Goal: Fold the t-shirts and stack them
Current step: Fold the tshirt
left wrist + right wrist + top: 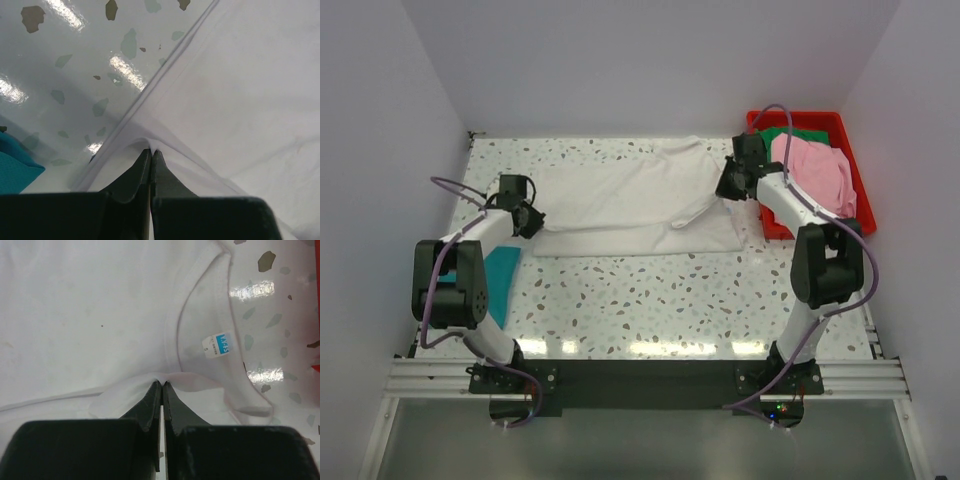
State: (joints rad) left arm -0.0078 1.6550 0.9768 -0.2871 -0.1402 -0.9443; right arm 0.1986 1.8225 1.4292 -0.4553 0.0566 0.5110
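**Fig.** Top view w/ both wrist views.

- **Tee vs. tools:** The off-white tee lies spread across the far half of the speckled table, long axis running L–R. It is partly doubled over, w/ a folded flap and sleeve lying on its R portion.
- **L gripper**: at the tee's L end, by the near-left corner. Jaws are pressed together w/ a ridge of white fabric pinched at the tips. The hem edge runs diagonally past them over the table.
- **R gripper**: at the tee's R end, just beside the collar. Jaws are likewise closed, w/ a pucker of cloth caught betw. the tips.
- **Neck label**: white w/ blue print, inside the collar, just beyond the R fingertips.
- **Teal tee**: on the table at near-left, partly under the L arm, near the off-white tee's L corner. A corner of it shows in the L wrist view.
- **Container:** The red bin stands at the far-right corner of the table, beside the off-white tee's R end.
- **Contents:** The pink tee is crumpled on top, filling most of the bin. The green tee lies beneath it, showing only at the far side.
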